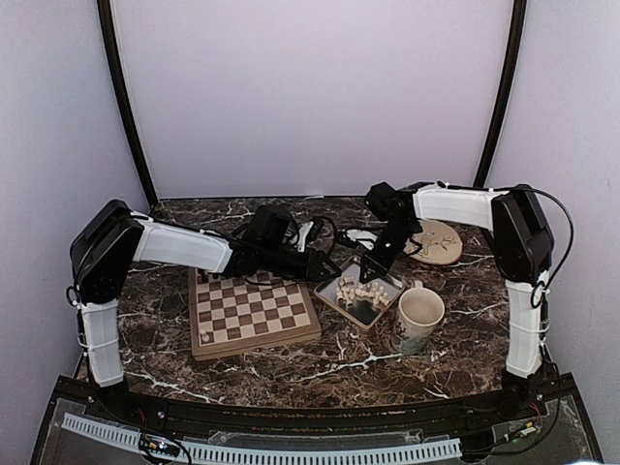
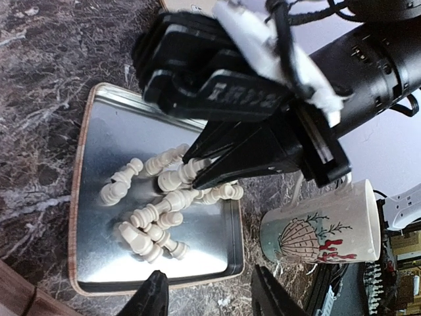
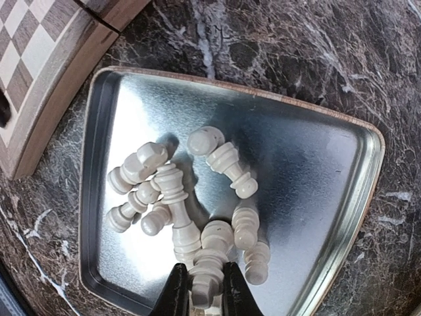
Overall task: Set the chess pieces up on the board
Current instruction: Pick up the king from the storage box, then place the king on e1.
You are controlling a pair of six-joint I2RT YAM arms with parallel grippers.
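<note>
Several cream-white chess pieces point(image 3: 172, 189) lie in a heap in the grey metal tray point(image 3: 309, 171). My right gripper point(image 3: 200, 293) reaches down into the tray and is shut on one piece point(image 3: 209, 268), which lies among the others. In the left wrist view the right gripper point(image 2: 197, 170) shows as a black wedge over the pile point(image 2: 151, 224). My left gripper point(image 2: 210, 295) hovers open just outside the tray's near rim point(image 2: 158, 280), holding nothing. The board point(image 1: 257, 341) lies left of the tray point(image 1: 334, 298), under the left arm; one cream piece shows on it.
A mug with a shell pattern point(image 1: 418, 318) stands upright just right of the tray, across the tray from my left gripper. A round wooden coaster point(image 1: 438, 242) lies behind the tray. Cables point(image 1: 320, 232) hang from my grippers.
</note>
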